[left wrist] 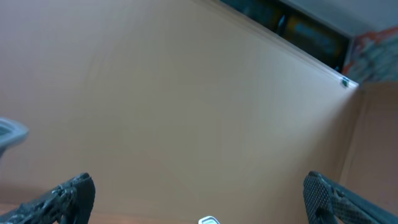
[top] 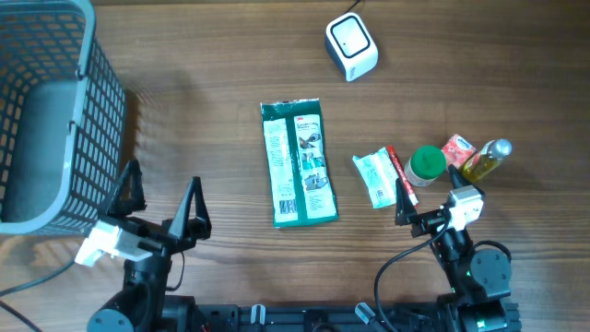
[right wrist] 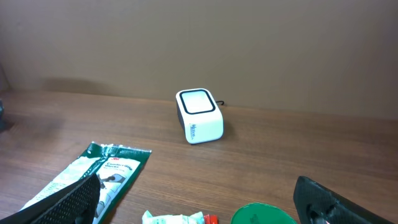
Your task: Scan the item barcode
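A flat green-and-white plastic package [top: 300,163] lies lengthwise at the middle of a wooden table [top: 203,74], untouched, with both robot arms at the near edge. The left gripper [top: 163,173] hangs just beside a grey plastic mesh basket [top: 101,101] that fills the table's left end. Its two fingers are spread wide and grasp nothing. Its wrist camera looks mostly at a plain tan surface between the two dark fingertips.

The right gripper [right wrist: 196,186] is likewise released, fingers splayed and empty, and sits well to the right of the package. A cluster of small goods lies around its fingers. A small white-and-green pouch [top: 375,180] rests on the table beside a red-and-white tube [top: 398,164]. Next come a green-lidded jar [top: 427,163], a small red packet [top: 458,147] and a yellow oil bottle [top: 486,160] standing upright. Seen from overhead, one finger stands near the tube and pouch, and the other sits between the jar and the bottle. Neither finger touches these goods.

A white box-shaped barcode scanner [top: 351,46] stands at the far side of the table, well apart from the package and from both arms. Its glass window faces upward. In the right wrist view the scanner sits straight ahead, with the top end of the package at lower left.
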You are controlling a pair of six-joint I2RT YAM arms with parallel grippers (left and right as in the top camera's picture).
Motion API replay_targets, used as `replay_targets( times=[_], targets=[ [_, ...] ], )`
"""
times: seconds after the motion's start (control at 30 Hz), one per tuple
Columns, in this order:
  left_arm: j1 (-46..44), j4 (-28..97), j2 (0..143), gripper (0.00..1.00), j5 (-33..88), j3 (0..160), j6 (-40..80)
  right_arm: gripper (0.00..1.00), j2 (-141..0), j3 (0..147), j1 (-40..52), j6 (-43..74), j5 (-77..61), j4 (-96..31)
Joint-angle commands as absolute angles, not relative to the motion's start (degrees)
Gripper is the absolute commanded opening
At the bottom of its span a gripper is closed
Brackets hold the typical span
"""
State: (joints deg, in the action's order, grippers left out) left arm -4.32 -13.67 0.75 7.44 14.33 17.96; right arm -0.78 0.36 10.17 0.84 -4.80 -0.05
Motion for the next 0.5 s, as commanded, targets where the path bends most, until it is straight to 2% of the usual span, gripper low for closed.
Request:
replay_targets(
  times=[0.0, 0.47],
  targets=[
    [-4.01, -19.38, 0.32, 1.00, 8.93, 10.26, 11.70, 1.00, -0.27, 0.32, 9.89, 1.65, -3.86, 0.08],
    [-3.84, -19.92, 0.30, 1.00, 8.95, 1.23, 11.75, 1.00, -0.27, 0.32, 9.89, 1.65, -3.86, 0.08]
  ],
)
